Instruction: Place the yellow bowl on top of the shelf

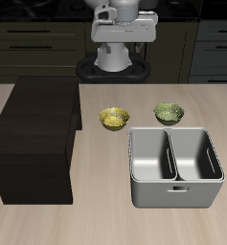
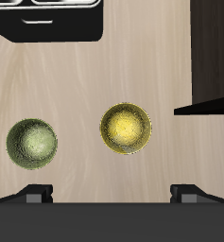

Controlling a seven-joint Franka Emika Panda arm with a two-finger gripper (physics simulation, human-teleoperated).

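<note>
The yellow bowl (image 1: 114, 118) sits upright on the table between the shelf and the grey bin. It also shows in the wrist view (image 2: 126, 129). The shelf (image 1: 34, 134) is a large dark box with a flat, bare top; one edge of it shows in the wrist view (image 2: 206, 57). My gripper (image 2: 112, 195) is open and empty, its jaws spread wide. It hangs high above the table, apart from the yellow bowl. In the exterior view only my arm (image 1: 120, 33) shows, at the table's back.
A greener, darker bowl (image 1: 169, 113) (image 2: 31, 143) sits beside the yellow one, farther from the shelf. A grey two-compartment bin (image 1: 174, 165) stands nearer the table's front edge. My dark base (image 2: 47, 24) is at the back.
</note>
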